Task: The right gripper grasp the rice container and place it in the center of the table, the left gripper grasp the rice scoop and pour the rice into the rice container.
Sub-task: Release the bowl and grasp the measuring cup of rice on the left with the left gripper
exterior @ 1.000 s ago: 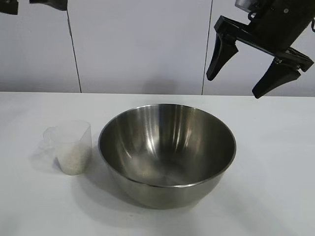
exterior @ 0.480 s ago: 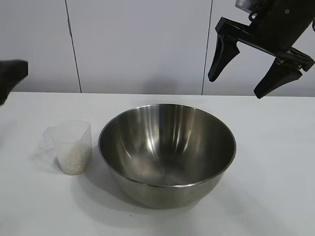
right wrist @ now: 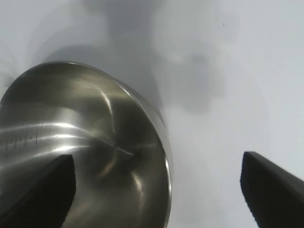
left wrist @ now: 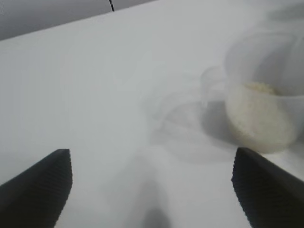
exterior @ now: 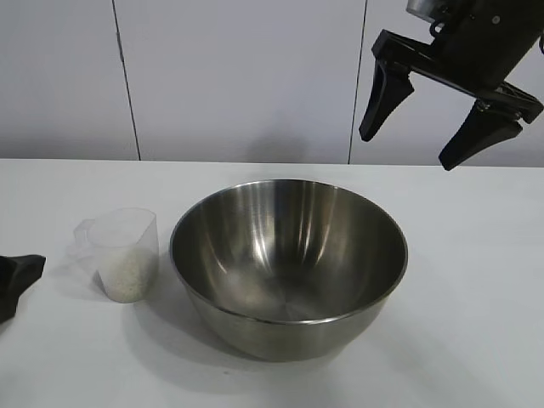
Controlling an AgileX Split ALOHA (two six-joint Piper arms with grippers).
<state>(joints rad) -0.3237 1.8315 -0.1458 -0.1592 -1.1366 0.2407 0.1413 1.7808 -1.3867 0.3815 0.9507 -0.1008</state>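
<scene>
Steel rice container (exterior: 289,263) sits mid-frame, ready for pouring; rice scoop (exterior: 121,253) w/ rice beside it. Left gripper (left wrist: 152,190) (lower-left edge) wide open, empty, lined up for scoop; right gripper (exterior: 449,110) upper right, open, empty.

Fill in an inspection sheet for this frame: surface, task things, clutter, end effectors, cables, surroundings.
Surface: white table, bare around the items.
Task things: steel rice container mid-table, empty; clear rice scoop upright beside it, apart, rice in its lower part.
Clutter: nothing seen.
End effectors: left end effector low by the table, open, facing the scoop, holding nothing; right end effector raised beyond the container, open, holding nothing.
Cables: nothing seen.
Surroundings: pale panelled wall.
</scene>
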